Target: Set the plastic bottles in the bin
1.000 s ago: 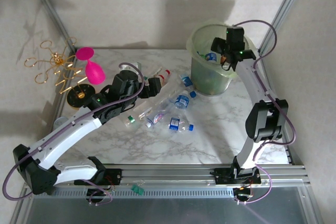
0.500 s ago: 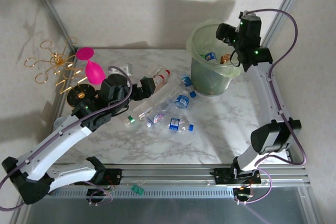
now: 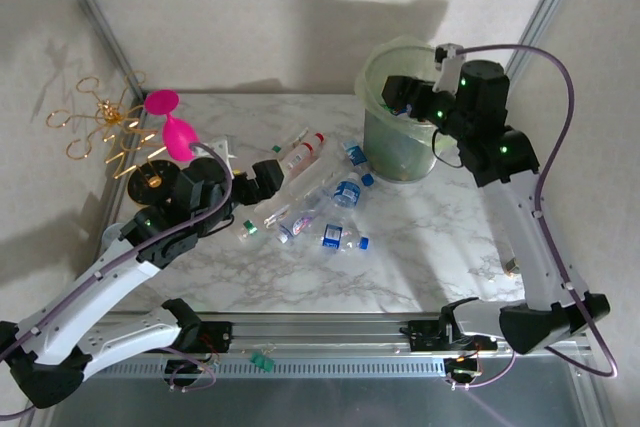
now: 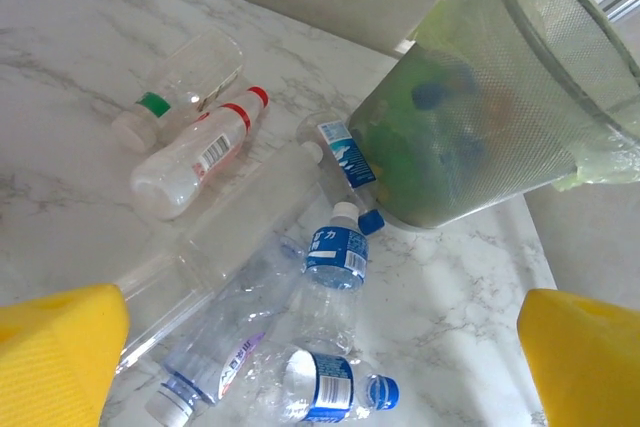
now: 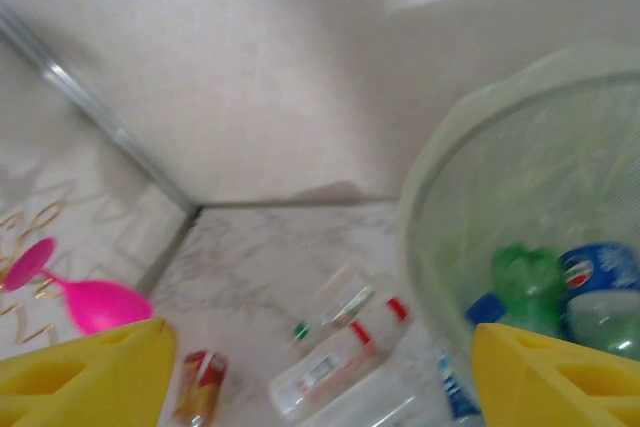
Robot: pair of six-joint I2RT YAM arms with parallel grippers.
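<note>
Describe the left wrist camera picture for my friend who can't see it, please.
Several plastic bottles lie scattered on a marble table beside the tall pale-green bin. The left claw hangs open above them, with its yellow fingertips at the bottom corners of the picture.

Bright light casts soft shadows on the wall (image 3: 250,17); the right wrist view is blurred.

Tall round pale-green translucent plastic bin (image 3: 398,152) upright, far right on desk (image 3: 420,247), some bottles inside. Small clear plastic bottles (image 3: 345,191), blue, red, green caps, lying scattered left of bin, nearest just beside base.
</note>
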